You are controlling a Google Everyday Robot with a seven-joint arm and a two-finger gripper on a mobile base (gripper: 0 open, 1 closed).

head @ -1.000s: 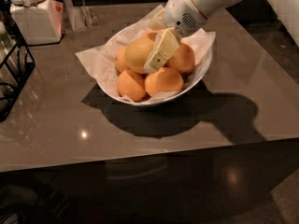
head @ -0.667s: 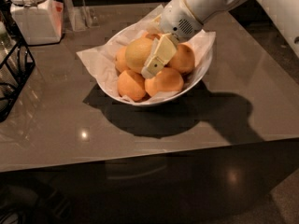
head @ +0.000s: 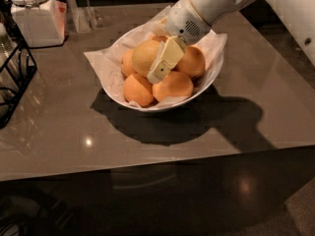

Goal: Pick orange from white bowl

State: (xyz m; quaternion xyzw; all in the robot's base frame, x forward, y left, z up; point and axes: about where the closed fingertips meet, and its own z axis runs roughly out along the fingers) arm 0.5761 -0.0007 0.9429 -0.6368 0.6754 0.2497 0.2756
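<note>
Stretching across the foreground, the grey tabletop (head: pixel 59 146) is catching small glints of light, and a dark shadow (head: pixel 197 124) is lying on it below and to the right of the white bowl (head: pixel 209 82). The bowl is sitting near the middle of the tabletop, with crinkled white paper (head: pixel 101 65) poking out past its rim on the left and at the back right. Two small bright orange fruits (head: pixel 138 89) are lying side by side at the front of the bowl, another is resting at the right, and one more is peeking out at the left. The orange (head: pixel 141 55), larger and paler with a yellowish tone, is sitting on top of the pile, toward the back left of the bowl. The gripper (head: pixel 162 65) is reaching down into the bowl and lying against the right side of the orange, between it and the fruit at the right; it is spread, not pinching the orange. The white arm (head: pixel 202 9) is slanting up from it toward the upper right corner. At the left edge a black wire rack (head: pixel 17 77) is standing, and beyond it, at the far left corner, a white lidded jar (head: pixel 34 16) is sitting.
</note>
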